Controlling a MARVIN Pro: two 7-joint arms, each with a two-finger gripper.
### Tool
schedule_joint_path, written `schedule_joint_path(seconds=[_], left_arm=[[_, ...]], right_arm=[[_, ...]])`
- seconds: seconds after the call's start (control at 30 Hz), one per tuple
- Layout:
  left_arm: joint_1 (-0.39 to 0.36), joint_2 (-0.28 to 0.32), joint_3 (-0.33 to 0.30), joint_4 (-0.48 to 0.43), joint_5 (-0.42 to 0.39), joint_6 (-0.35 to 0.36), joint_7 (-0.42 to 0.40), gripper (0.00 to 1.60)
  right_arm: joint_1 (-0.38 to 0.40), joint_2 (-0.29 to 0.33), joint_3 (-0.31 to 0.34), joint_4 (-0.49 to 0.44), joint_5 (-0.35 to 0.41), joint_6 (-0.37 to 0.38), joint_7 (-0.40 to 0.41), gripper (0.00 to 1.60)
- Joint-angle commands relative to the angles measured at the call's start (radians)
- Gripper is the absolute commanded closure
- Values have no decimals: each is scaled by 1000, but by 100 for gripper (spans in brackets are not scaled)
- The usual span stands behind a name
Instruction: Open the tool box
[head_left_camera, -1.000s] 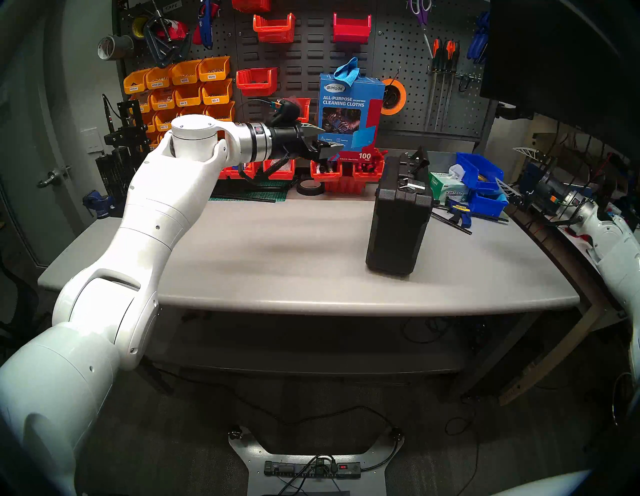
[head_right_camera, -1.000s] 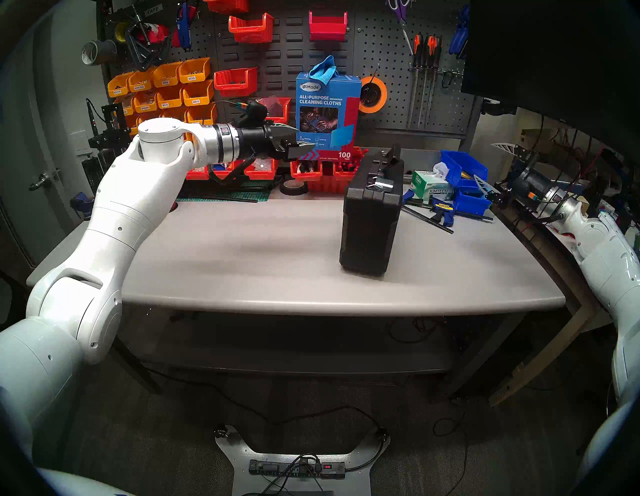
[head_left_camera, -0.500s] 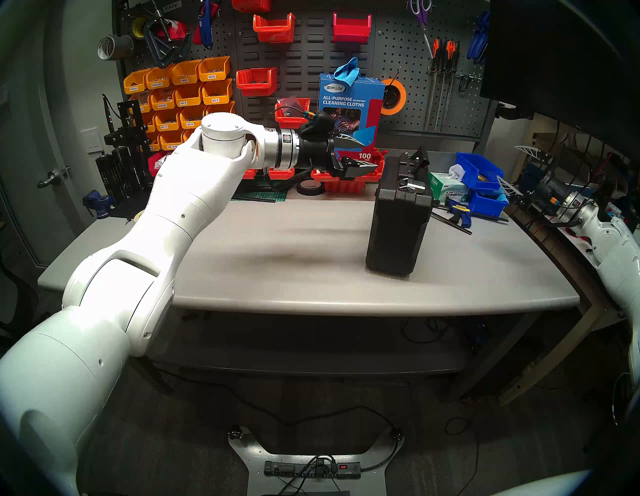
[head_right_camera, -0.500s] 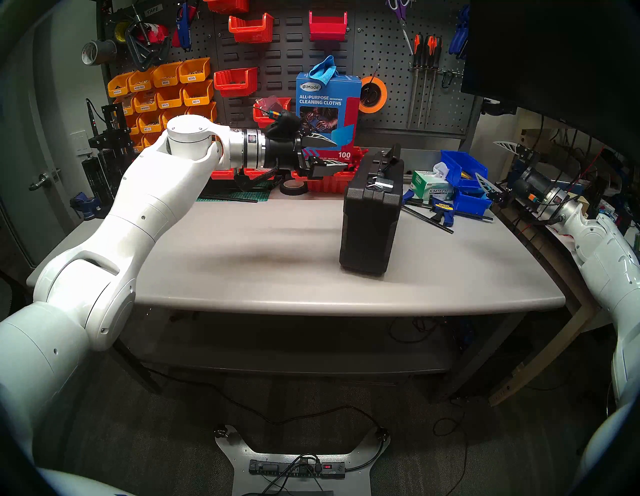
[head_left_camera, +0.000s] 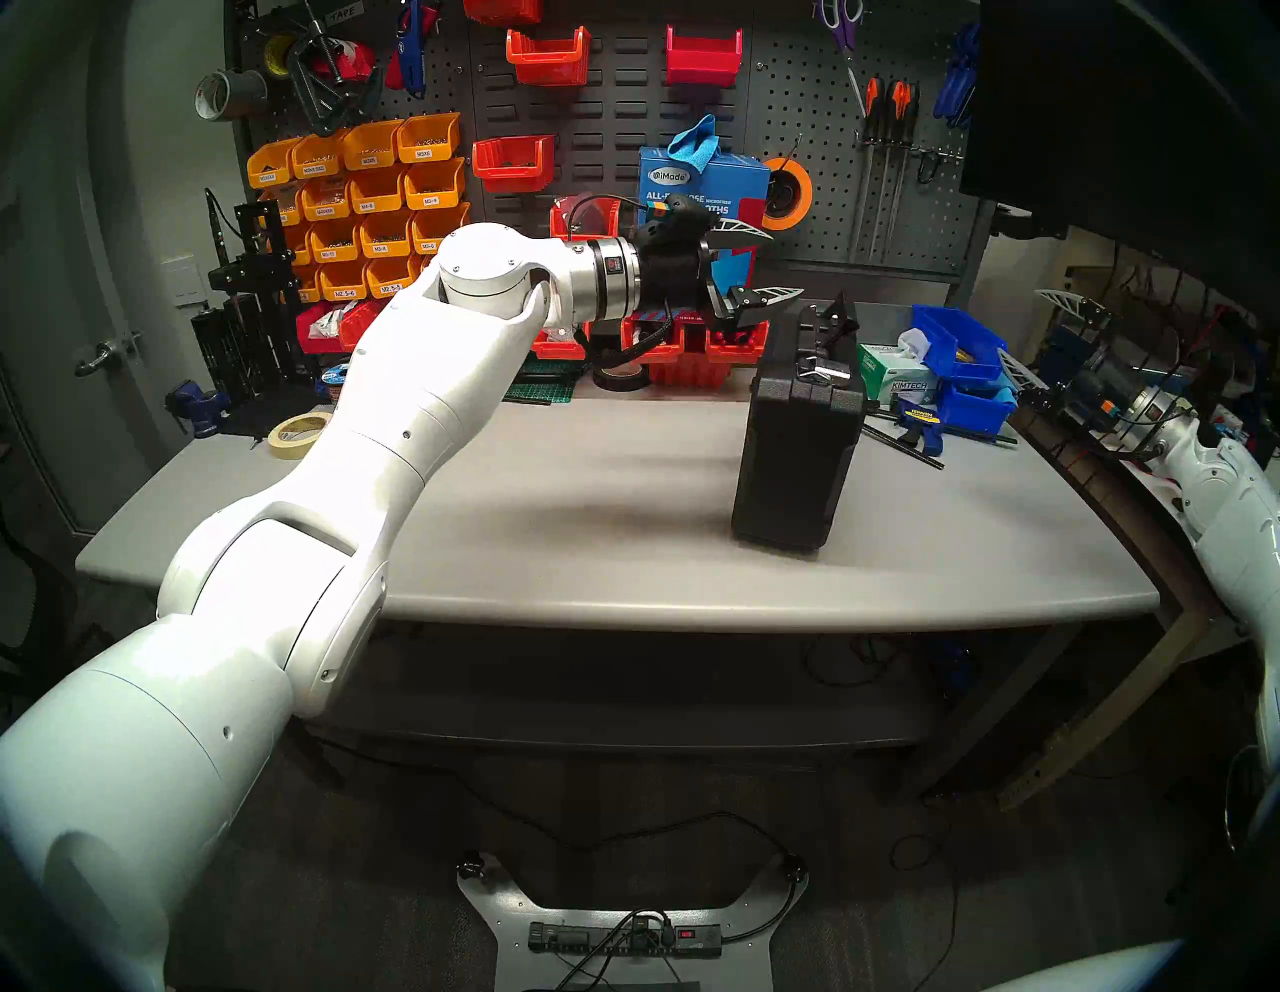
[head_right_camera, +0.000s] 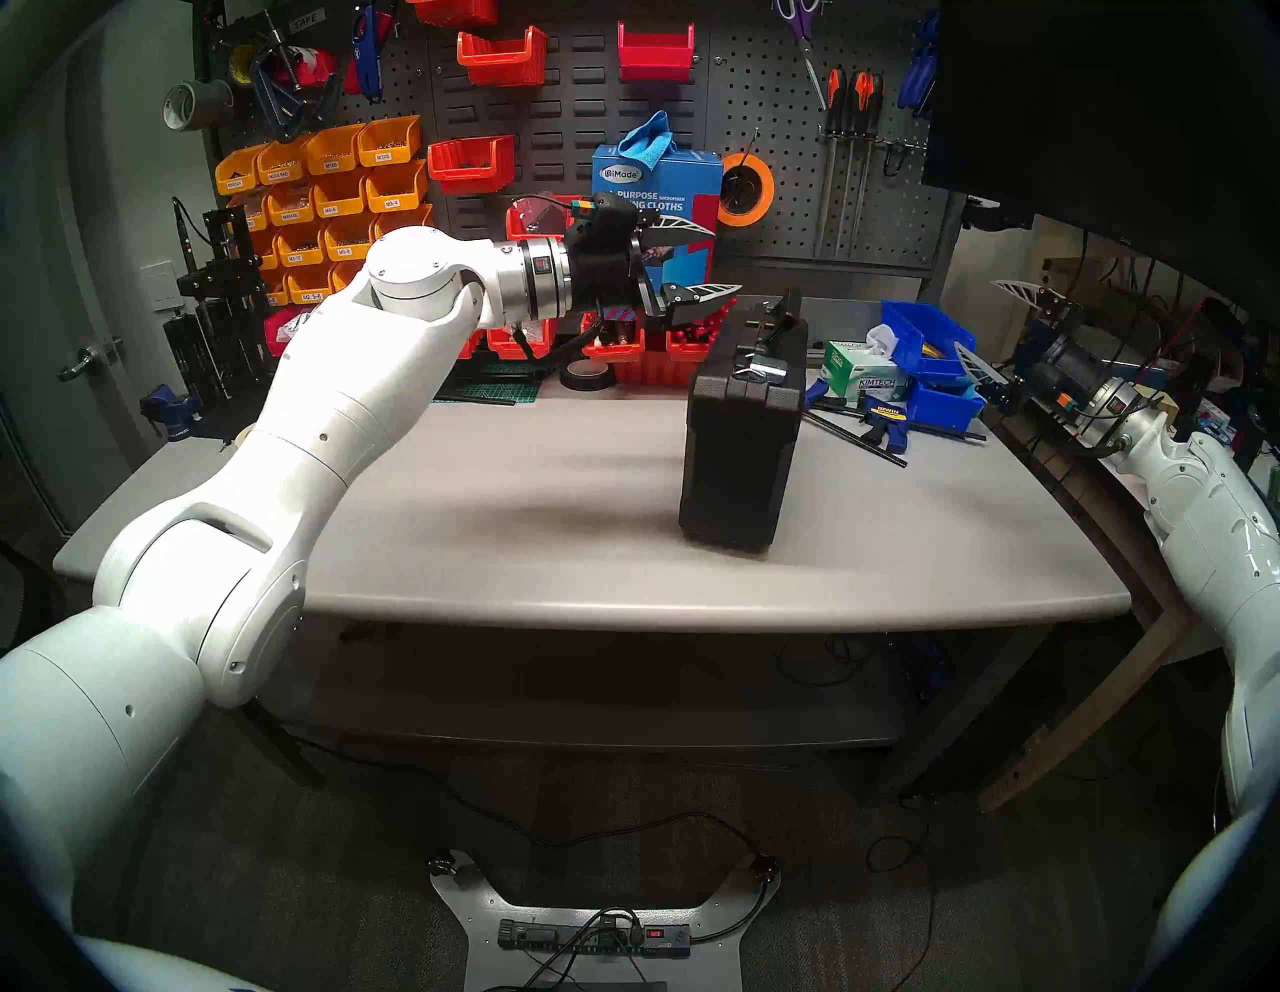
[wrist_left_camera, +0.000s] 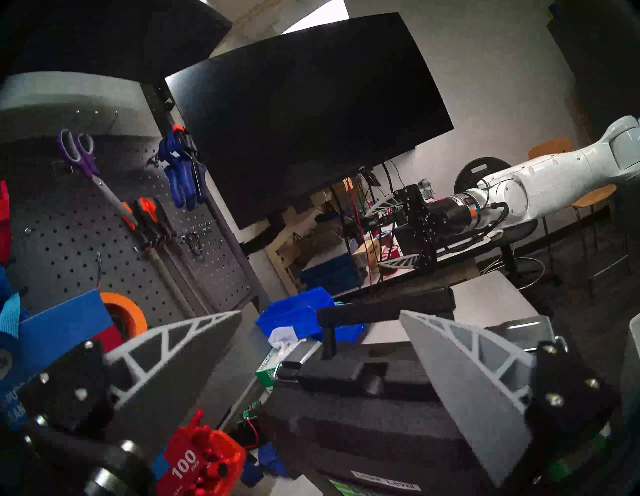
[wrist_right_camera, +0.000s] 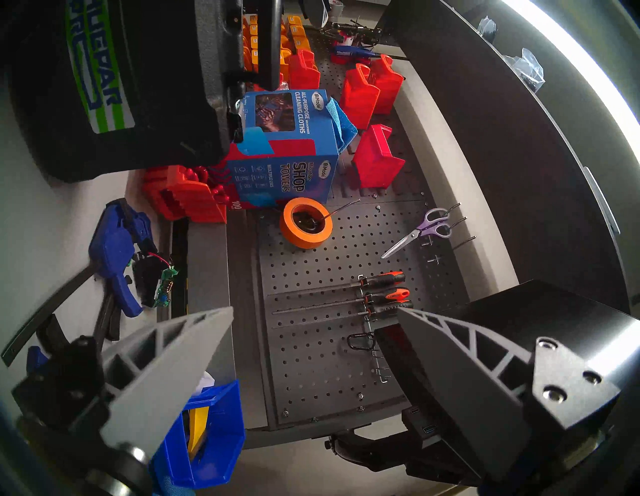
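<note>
Head views show the tool box (head_left_camera: 796, 443) standing upright and closed on the worktop (head_left_camera: 623, 540); nothing is opened yet. Left end effector (head_left_camera: 765, 267), spread and empty, is near its handle (head_left_camera: 834, 320). Right end effector (head_left_camera: 1039, 339), spread, is well apart beyond it.

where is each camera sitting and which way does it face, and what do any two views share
Head stereo left: high on the head, looking down at the grey table and upright tool box; left arm and open left pincer show.
Head stereo right: nearly the same picture, with the right arm at the right edge.
Left wrist: level, facing the tool box handle and the open right pincer.
Right wrist: turned sideways, facing the pegboard.
Shared: both wrist views see the tool box and the orange tape roll.
</note>
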Motion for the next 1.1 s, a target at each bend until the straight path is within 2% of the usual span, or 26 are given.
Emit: schedule_joint_path(seconds=[0.0,0.33,0.9,1.07], left_arm=[[21,-23,4,-19,31,-102,47,0],[15,-32,17,17,93,-235,56,0],[-60,-76,19,152,175,-472,81,0],[-93,-83,25,204,193,-542,58,0]], right_arm=[[-2,0,26,-5,-54,1,-82,0],[-5,-4,30,-2,-94,1,-123,0],[-5,-4,28,-2,-108,1,-138,0],[-5,-3,27,-2,-110,1,-141,0]])
